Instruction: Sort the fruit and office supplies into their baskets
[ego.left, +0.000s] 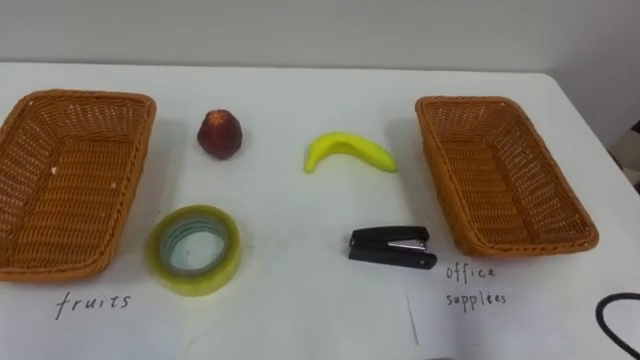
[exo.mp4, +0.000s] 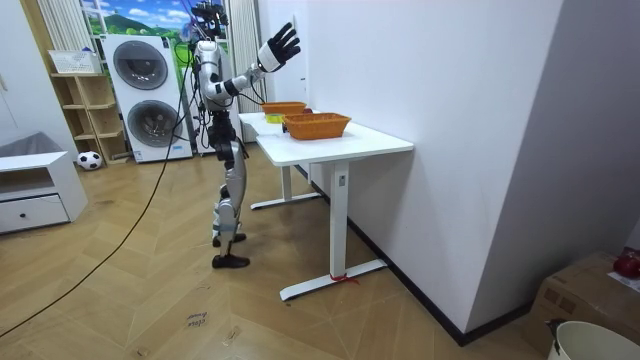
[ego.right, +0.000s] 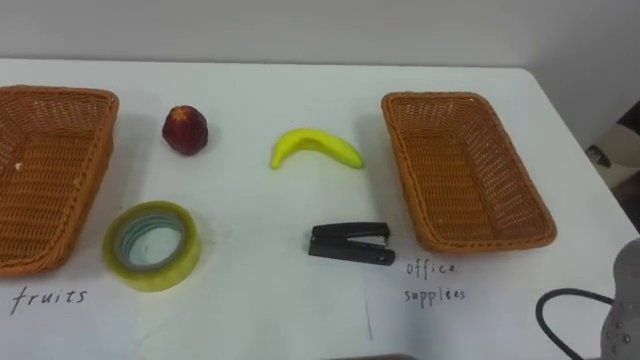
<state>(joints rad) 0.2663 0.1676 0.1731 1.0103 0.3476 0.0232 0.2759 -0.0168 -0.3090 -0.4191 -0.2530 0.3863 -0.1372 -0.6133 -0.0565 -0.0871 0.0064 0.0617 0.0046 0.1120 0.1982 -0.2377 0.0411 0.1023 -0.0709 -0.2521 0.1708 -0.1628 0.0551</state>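
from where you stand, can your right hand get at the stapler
Probably yes. The stapler lies on the table near your edge, right of centre, with nothing over it. Your right hand is raised high, fingers open, so it must come down first.

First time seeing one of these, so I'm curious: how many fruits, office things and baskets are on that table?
Fruit: 2, the red fruit and the banana
Office supplies: 2, the tape roll and the stapler
Baskets: 2, the left basket and the right basket
Total: 6
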